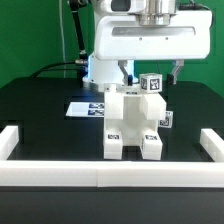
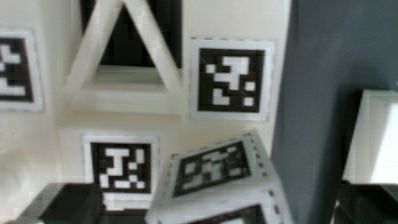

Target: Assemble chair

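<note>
One white chair (image 1: 133,125) is lying tipped over on the table (image 1: 40,110), directly below the gripper (image 1: 151,72), which is hovering over its back with jaws spread wide, gripping nothing

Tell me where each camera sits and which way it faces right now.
Exterior view: off the arm, beyond the table's near rail, looking across the black table at the chair and marker board; shows the white arm and its open gripper above the chair.
Wrist view: on the wrist, very close, facing the chair's tagged white pieces; both fingertips show at the bottom corners.
Shared: the chair and its tags.
</note>
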`<state>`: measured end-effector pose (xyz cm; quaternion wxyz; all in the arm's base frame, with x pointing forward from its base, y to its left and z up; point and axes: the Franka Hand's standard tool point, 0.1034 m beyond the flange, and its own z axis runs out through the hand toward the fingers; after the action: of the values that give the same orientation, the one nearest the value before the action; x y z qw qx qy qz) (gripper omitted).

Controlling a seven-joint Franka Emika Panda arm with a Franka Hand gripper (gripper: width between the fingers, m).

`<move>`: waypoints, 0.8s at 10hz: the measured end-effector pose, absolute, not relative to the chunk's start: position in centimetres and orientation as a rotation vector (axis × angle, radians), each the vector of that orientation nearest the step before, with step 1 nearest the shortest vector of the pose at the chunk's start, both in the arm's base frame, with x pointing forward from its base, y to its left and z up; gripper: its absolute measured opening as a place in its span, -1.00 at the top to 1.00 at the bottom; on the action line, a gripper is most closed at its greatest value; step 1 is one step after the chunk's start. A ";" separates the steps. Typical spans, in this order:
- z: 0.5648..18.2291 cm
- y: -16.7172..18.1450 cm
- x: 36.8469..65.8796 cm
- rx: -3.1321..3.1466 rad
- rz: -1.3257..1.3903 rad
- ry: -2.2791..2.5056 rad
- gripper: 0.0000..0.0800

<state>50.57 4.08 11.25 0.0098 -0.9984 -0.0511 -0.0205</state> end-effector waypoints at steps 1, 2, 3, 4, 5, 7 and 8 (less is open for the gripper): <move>11.2 4.0 50.6 -3.114 -0.064 -0.267 -0.62; 11.2 4.0 50.6 -3.113 -0.063 -0.313 -0.62; 11.2 4.0 50.5 -3.115 -0.062 -0.291 -0.55; 11.2 4.0 50.5 -3.115 -0.062 -0.290 -0.55; 11.2 4.0 50.5 -3.115 -0.062 -0.290 -0.07; 11.2 4.0 50.5 -3.118 -0.061 -0.252 0.30; 11.2 4.0 50.5 -3.120 -0.060 -0.228 0.30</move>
<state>50.52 3.99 11.16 0.0065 -0.9971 -0.0730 -0.0193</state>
